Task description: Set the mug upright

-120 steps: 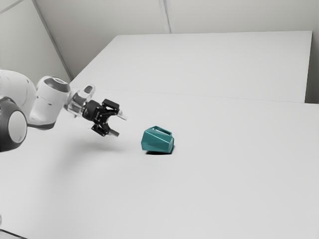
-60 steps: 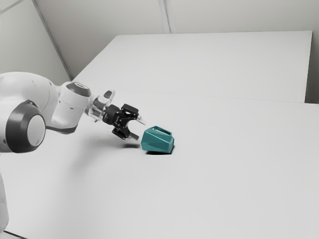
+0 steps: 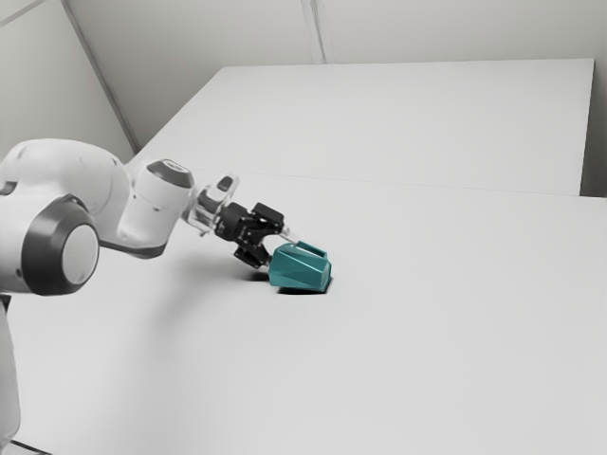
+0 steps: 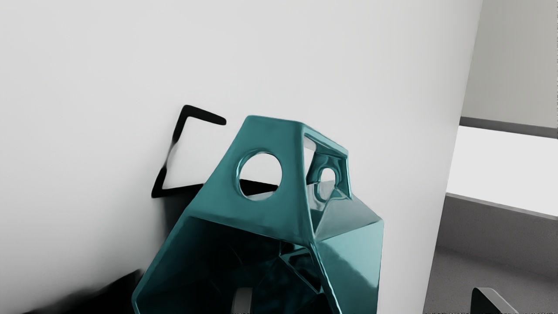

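The black gripper [image 3: 282, 252] is at the open end of the teal faceted mug [image 3: 302, 269], which lies on its side on the white table [image 3: 408, 351]. The mug's mouth faces the hand and its handle points upward. In the wrist view, the gripper [image 4: 366, 301] stands open across one wall of the mug [image 4: 348, 257]: one fingertip shows within the dark mouth, the other outside past the wall. Whether either finger touches the mug cannot be told.
A wide white panel [image 3: 408, 123] rises behind the table in the exterior view. The mug's dark shadow [image 4: 174, 209] falls on the table beside it. Past the table's edge in the wrist view is a grey surface [image 4: 492, 244].
My gripper has moved toward the exterior view's right and slightly down, from a gap short of the mug to its mouth. The mug has not moved.
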